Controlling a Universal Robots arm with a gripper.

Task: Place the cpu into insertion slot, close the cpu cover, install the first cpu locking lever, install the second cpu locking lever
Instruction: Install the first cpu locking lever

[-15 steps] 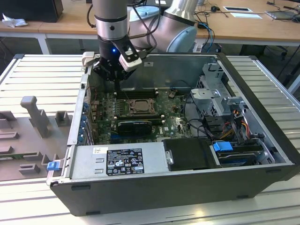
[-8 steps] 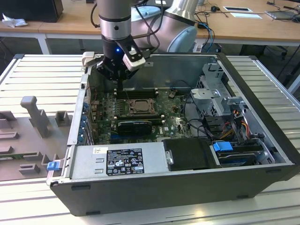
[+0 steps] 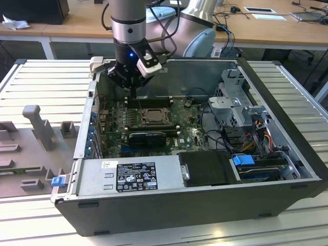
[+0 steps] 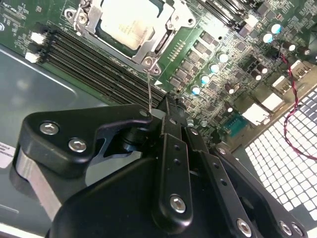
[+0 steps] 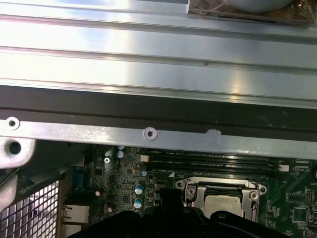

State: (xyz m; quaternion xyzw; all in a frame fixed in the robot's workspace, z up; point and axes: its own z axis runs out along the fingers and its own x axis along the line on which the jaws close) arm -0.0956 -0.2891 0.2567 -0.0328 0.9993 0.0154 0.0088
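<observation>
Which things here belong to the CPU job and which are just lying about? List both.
Job:
- cpu, seated in the insertion slot
- cpu cover
- locking lever
- end effector, above the slot

Lying about:
- memory slots
- graphics card
- power supply
- drive cage

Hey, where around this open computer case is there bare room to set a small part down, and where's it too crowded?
Free: the ribbed metal table on the exterior view's right of the computer case, and its strip behind the grey fixture blocks on the left. Crowded: the motherboard around the insertion slot, where the gripper hangs, and the cabled drive bay.
</observation>
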